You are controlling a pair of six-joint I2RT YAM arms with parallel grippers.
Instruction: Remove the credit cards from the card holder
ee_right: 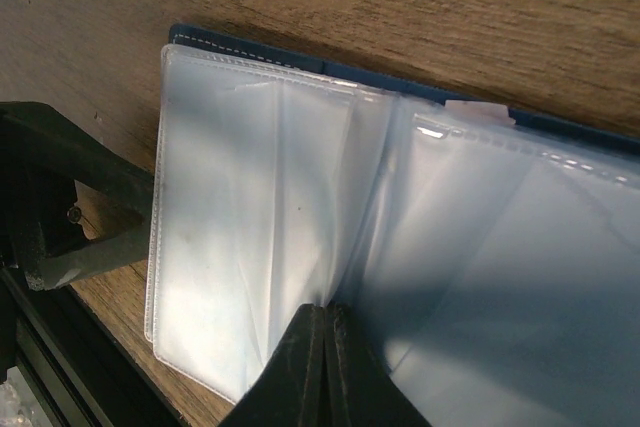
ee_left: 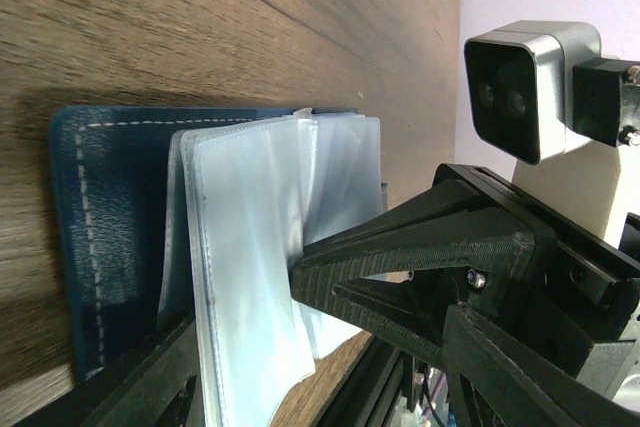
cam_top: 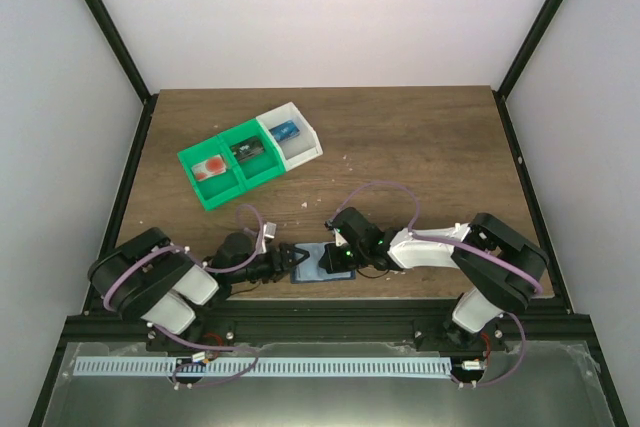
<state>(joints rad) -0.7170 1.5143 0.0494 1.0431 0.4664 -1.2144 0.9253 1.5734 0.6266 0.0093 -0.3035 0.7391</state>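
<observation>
holder: card holder lies open on the table by its near edge, between both arms | left gripper: we see jaws part spread, clear sleeves between them, unclamped | right gripper: fingers pressed together at the sleeves' fold, pinch unclear to us

I see a brown wooden table. On its far left sits a green tray, with a white tray touching its right side. Near the middle of the near edge, the card holder lies open, its clear sleeves facing up.
</observation>
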